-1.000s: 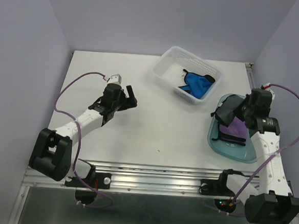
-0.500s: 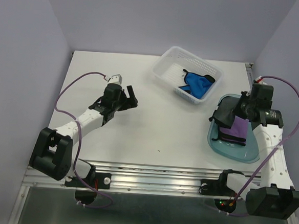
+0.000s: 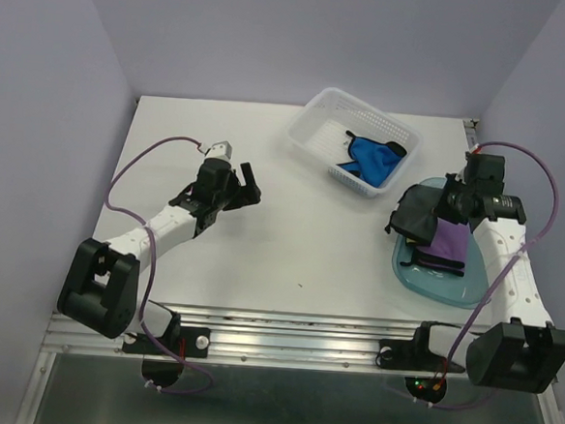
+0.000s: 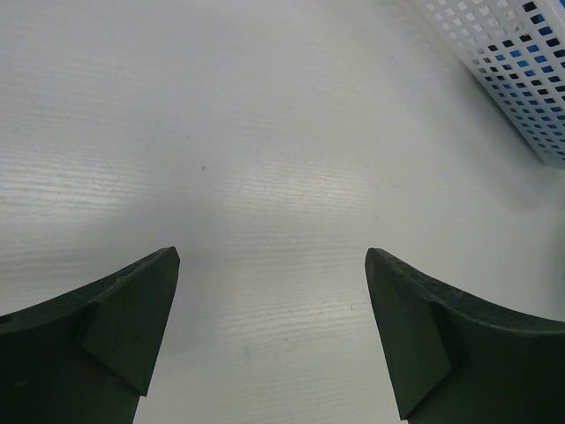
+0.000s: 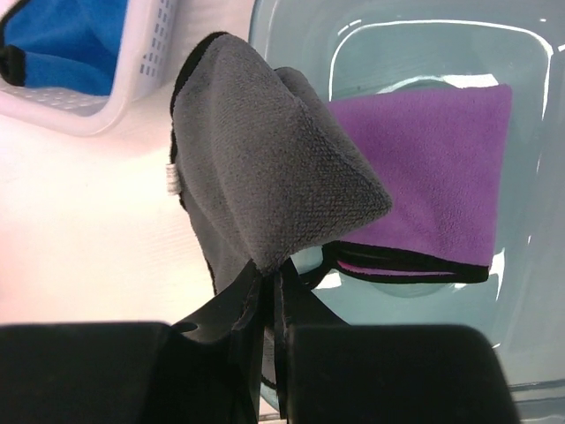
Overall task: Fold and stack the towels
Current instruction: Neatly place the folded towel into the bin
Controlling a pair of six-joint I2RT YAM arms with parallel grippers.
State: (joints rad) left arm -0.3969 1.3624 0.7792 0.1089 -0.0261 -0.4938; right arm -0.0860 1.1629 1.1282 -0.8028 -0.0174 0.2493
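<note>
Since the black towel (image 5: 265, 168) was held bunched in the clamped right tool (image 5: 269, 284) over the tray (image 5: 530, 291) by the right edge of the worktop (image 3: 300, 242), it was judged soft and light, best taken by corners.

On my right wrist feed the dark towel (image 5: 265, 168) reads as thick, nappy cloth, matt and fuzzy. The purple towel (image 5: 424, 159) is a finer, smoother fleece. The blue towel (image 5: 62, 40) is soft matt cloth. The tray (image 5: 530, 291) is glossy see-through plastic, catching glare. The basket (image 5: 150, 79) is smooth white plastic, perforated. The table (image 4: 265, 132) looks matt white, faintly grained.
</note>
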